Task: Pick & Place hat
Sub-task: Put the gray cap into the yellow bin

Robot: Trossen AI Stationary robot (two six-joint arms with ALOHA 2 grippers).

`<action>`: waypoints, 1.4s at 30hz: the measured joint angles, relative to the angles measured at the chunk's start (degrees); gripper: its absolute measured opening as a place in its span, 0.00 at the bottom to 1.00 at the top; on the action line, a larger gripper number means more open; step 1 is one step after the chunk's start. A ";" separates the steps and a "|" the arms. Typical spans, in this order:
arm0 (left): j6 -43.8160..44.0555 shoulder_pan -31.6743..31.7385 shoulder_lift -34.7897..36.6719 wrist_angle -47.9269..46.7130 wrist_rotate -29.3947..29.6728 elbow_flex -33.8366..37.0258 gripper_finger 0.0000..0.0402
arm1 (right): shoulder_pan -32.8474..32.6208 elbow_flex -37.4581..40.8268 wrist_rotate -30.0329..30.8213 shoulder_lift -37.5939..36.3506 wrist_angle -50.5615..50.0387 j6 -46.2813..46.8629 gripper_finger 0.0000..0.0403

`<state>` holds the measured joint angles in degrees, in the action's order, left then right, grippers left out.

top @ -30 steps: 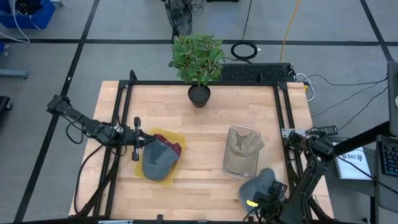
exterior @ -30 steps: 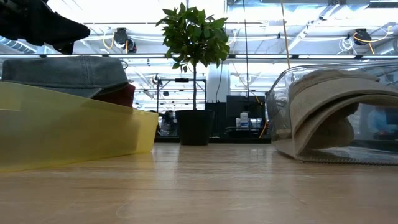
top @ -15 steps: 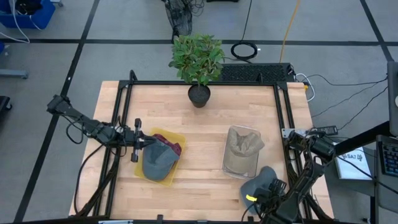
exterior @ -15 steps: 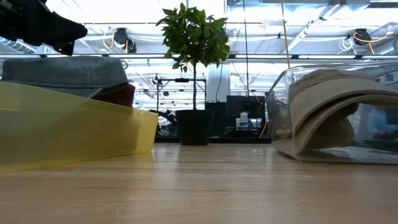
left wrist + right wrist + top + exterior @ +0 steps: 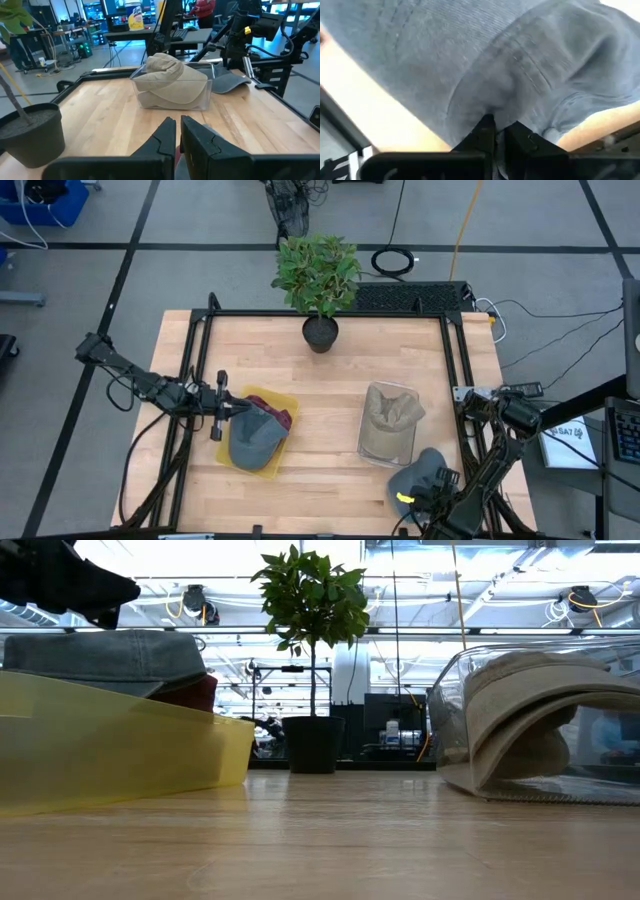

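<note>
The bench (image 5: 330,380) is evenly lit from above, with soft, short shadows. In the low view, ceiling lights (image 5: 200,560) are blown out to white glare. The right wrist view is blurred throughout.

My left gripper (image 5: 221,417) hovers at the table's left side, fingers nearly together. My right gripper (image 5: 495,131) sits low at the near right corner, pinched closed.

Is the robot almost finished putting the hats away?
Partly. A tan hat already sits in the clear bin, and a grey hat lies on the yellow tray with the left hand shut right beside it. In hand now: the right hand is pinched shut on another grey hat at the table's near right corner. That hat has yet to be lifted and placed.
</note>
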<state>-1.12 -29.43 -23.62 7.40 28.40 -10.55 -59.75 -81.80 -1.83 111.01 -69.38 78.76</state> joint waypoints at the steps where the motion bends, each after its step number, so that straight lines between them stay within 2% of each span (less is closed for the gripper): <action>1: 0.38 0.00 0.00 0.00 -0.05 0.00 0.09 | 0.00 0.00 0.00 -0.58 -0.22 -0.02 0.03; 8: 3.19 0.00 0.00 0.05 -2.53 0.00 0.09 | 0.00 0.00 1.06 -6.52 -2.19 -2.38 0.01; 16: 7.91 0.00 0.00 1.39 -3.56 0.00 0.09 | -0.35 -0.43 9.83 -15.03 -2.70 -10.08 0.00; 19: 7.58 0.00 0.00 4.53 -6.48 0.00 0.09 | -0.17 -2.25 12.24 -17.67 -2.84 -13.81 0.00; 25: 7.39 -0.02 0.00 10.44 -11.14 0.00 0.09 | 0.62 -9.42 20.95 -21.11 -2.40 -27.51 0.00; 31: 2.07 -0.23 -0.46 12.95 -8.94 0.00 0.10 | 4.43 -19.53 33.85 -23.10 -2.96 -45.82 0.00; 33: -0.32 -0.39 -1.59 14.71 -8.14 0.00 0.13 | 7.70 -22.09 35.41 -23.62 -3.88 -50.33 0.00; 36: -4.35 -0.59 -4.11 18.40 -5.18 0.00 0.23 | 14.63 -24.37 34.50 -24.09 -4.28 -58.50 0.00; 42: -11.47 -0.55 -10.12 25.75 0.37 0.00 0.49 | 30.55 -24.81 27.11 -23.96 0.86 -76.25 0.00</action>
<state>-12.58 -29.98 -33.74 33.15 28.77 -10.55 -29.19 -106.61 25.28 87.05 -68.51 2.51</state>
